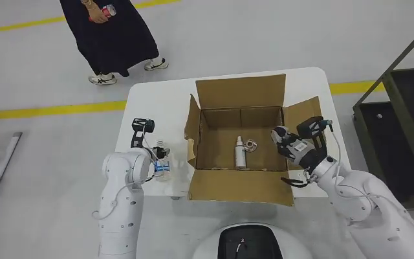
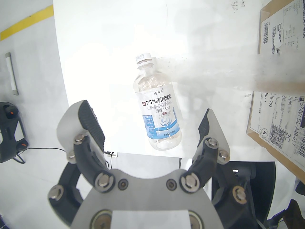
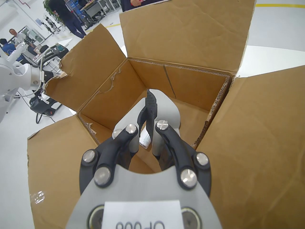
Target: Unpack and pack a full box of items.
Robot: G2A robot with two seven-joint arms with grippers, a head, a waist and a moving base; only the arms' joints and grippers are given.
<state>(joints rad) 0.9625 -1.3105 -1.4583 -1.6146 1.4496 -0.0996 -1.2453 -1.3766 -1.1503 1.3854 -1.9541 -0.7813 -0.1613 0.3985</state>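
On the desk [image 2: 119, 24], bottle [image 2: 157, 106] below left hand [image 2: 146, 113] spread apart, right hand [image 3: 152, 101] pressed together above open box [image 3: 190, 36]

The box [image 3: 185, 32] is matt brown corrugated cardboard (edges torn rough); the bottle [image 2: 158, 115] is clear glossy plastic; the table [image 2: 114, 36] smooth and white.

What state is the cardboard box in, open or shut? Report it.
Open. The four flaps of the cardboard box spread outward, and a white bottle lies on its floor.
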